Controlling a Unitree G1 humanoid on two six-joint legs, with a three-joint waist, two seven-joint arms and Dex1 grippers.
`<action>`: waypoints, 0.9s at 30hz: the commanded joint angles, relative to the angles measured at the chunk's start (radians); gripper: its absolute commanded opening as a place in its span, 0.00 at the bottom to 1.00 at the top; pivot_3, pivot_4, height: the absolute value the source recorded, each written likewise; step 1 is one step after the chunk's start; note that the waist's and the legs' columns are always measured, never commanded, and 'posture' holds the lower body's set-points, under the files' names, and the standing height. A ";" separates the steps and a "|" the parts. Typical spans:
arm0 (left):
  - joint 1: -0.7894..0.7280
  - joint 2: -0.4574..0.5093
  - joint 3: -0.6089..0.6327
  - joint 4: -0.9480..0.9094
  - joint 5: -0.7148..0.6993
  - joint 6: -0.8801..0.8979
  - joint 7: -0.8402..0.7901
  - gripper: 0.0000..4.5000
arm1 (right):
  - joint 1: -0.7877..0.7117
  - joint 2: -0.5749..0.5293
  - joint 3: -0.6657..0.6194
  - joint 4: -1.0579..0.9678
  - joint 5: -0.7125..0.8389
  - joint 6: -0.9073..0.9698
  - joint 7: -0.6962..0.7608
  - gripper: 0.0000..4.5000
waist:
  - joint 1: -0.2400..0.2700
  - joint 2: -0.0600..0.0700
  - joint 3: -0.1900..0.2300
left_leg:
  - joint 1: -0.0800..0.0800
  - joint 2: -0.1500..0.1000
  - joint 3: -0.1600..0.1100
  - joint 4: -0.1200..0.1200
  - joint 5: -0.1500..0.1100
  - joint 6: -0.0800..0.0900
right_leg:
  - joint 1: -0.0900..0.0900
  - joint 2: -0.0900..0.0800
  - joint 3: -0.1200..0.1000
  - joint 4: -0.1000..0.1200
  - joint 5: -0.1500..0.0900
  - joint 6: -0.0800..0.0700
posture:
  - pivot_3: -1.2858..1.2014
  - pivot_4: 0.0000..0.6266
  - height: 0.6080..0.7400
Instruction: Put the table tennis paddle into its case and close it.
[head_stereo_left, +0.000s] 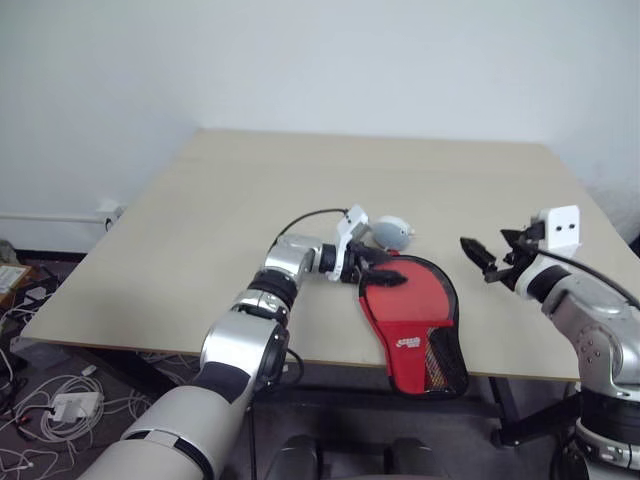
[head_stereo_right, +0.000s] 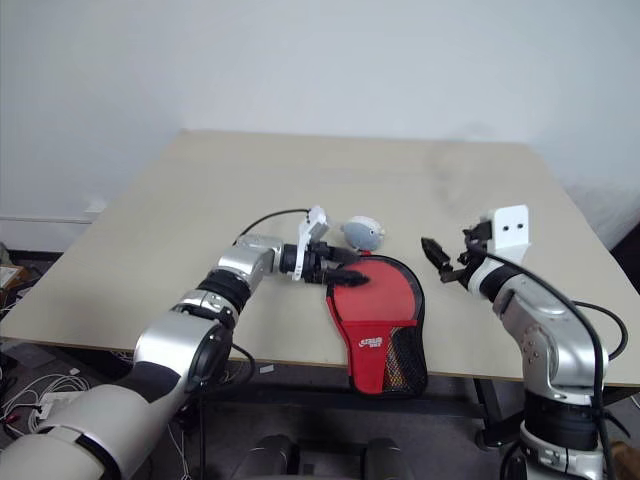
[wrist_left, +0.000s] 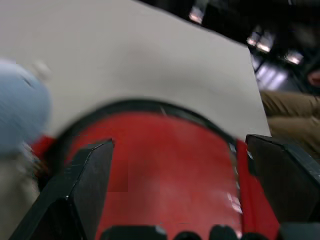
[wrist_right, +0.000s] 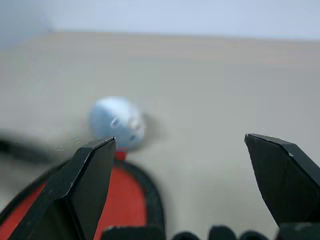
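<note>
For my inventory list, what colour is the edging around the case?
Black, around the red case; it shows best in the right eye view.

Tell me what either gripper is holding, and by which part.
Nothing. The left gripper stands open over the case; the right gripper is open in the air.

Bare table (head_stereo_left: 300, 180) beyond and left, case (head_stereo_left: 415, 325) at near edge, whitish ball (head_stereo_left: 392, 233) just behind it

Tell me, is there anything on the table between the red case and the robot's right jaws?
Nothing: in the left eye view, only bare table separates the case from the open right gripper.
</note>
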 joint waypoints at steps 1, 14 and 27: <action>0.051 -0.045 -0.084 -0.122 0.042 -0.024 0.051 1.00 | -0.129 0.000 -0.028 0.092 0.024 0.000 -0.028 1.00 | -0.002 0.000 0.000 | 0.000 0.000 0.000 0.000 0.000 0.000 | 0.000 0.000 0.000 0.000 0.000 0.000 | 0.52 0.00 1.00; 0.124 -0.061 -0.184 -0.169 0.086 -0.020 0.209 1.00 | -0.603 0.149 0.176 0.810 -0.107 -0.115 -0.016 1.00 | -0.009 0.006 -0.003 | 0.003 0.000 0.002 -0.001 0.001 0.001 | 0.001 0.000 0.002 0.001 0.000 0.000 | 0.52 0.00 1.00; 0.173 -0.030 -0.200 -0.236 0.074 0.020 0.283 1.00 | -0.794 0.285 0.281 1.395 -0.296 -0.461 -0.015 1.00 | -0.024 0.007 -0.003 | 0.005 0.000 0.000 -0.002 0.001 0.000 | 0.002 0.000 0.001 0.002 0.002 -0.003 | 0.52 0.00 1.00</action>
